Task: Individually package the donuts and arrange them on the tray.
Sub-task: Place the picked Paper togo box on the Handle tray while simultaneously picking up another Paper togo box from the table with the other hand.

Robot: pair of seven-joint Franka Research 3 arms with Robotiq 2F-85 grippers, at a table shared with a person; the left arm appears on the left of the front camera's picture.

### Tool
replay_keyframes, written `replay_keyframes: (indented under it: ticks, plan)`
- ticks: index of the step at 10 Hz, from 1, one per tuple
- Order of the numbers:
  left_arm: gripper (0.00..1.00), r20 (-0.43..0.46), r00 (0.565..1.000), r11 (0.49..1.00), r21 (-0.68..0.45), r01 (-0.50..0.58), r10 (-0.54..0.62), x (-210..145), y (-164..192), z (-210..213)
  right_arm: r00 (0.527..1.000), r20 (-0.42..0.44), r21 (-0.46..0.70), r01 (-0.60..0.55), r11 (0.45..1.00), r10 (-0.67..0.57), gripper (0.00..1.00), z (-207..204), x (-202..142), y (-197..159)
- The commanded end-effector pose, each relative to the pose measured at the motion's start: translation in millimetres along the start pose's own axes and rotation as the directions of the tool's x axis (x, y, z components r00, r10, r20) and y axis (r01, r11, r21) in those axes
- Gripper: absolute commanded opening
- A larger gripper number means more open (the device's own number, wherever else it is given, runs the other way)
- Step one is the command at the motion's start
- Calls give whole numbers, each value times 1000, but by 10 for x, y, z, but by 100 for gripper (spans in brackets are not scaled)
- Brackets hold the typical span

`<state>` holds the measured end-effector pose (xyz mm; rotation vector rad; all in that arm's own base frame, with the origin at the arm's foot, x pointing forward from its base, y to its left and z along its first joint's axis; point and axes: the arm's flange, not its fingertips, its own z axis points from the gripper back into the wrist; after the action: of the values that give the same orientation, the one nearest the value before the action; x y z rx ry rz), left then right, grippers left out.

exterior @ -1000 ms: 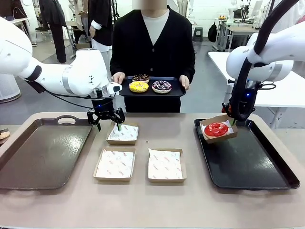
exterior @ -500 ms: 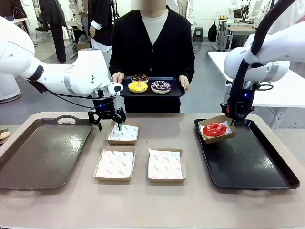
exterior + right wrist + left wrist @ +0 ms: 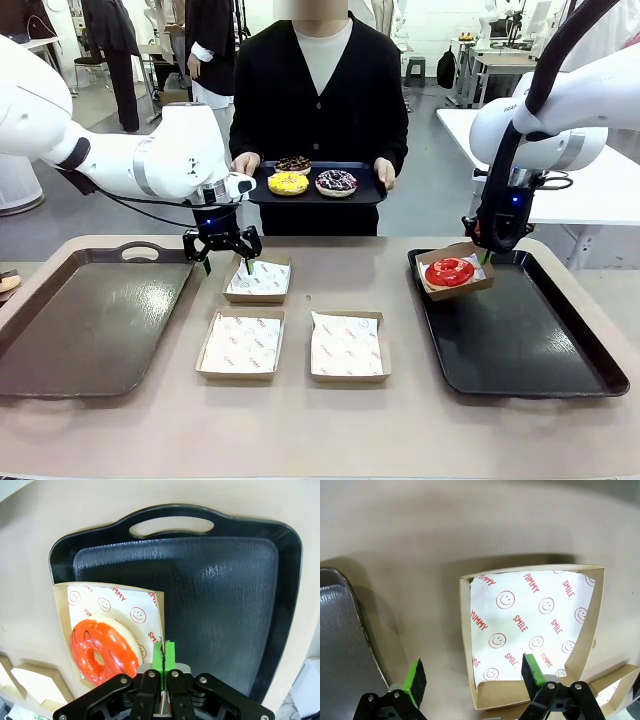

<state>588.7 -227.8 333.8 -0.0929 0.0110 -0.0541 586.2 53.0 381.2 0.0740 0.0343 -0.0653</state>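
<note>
Red donut (image 3: 451,271) sits in its box (image 3: 462,293), at the 10 o'clock corner of the R tray (image 3: 520,350) (clock read from the robot's side, 12 = the person). R gripper (image 3: 488,252) is pinched on that box's wall at its 3 o'clock side. In the R wrist view the pads meet w/ card between them. The box looks tipped, gripped side up, so prob. not flat on the tray yet; can't be sure.

L gripper (image 3: 229,262) hangs w/ jaws wide, holding nothing. It straddles the 9 o'clock wall of the far empty box (image 3: 258,279) at the table's 11 o'clock. The other 3 donuts, yellow donut (image 3: 288,183), purple donut (image 3: 336,181) & choc donut (image 3: 294,163), lie on a small tray (image 3: 370,185) the person holds beyond 12 o'clock. Two more empty boxes (image 3: 240,344) lie side by side near table centre, toward 6.

Step in hand, as I read it: set the boxed donut down on the R tray & let go. To do it well:
- Lower till the box bottom lies flat before opening.
- Open slowly so the wall doesn't spring & jolt the donut.
- Lift straight up, clear of the liner, so the paper isn't dragged out.
- Keep the box tucked in the corner, square to the tray edges, w/ room for 3 more.

L side: bite on card wall, not liner alone, or the paper will prob. slip out.
</note>
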Motion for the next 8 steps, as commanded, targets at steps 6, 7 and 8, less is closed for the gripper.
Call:
replay_keyframes:
  ticks: [6, 7, 8]
  plan:
    - [26, -6, 999, 998, 38, -40, 40, 73, -38, -11, 1000, -28, 22, -2, 1000, 3, 100, 3, 34, 24]
    - [17, -3, 999, 998, 38, -41, 41, 68, -33, -6, 1000, -27, 23, -3, 1000, 4, 100, 1, 28, 28]
    - [0, -1, 999, 998, 38, -42, 42, 69, -27, -7, 1000, -28, 23, -3, 1000, 3, 100, 1, 27, 27]
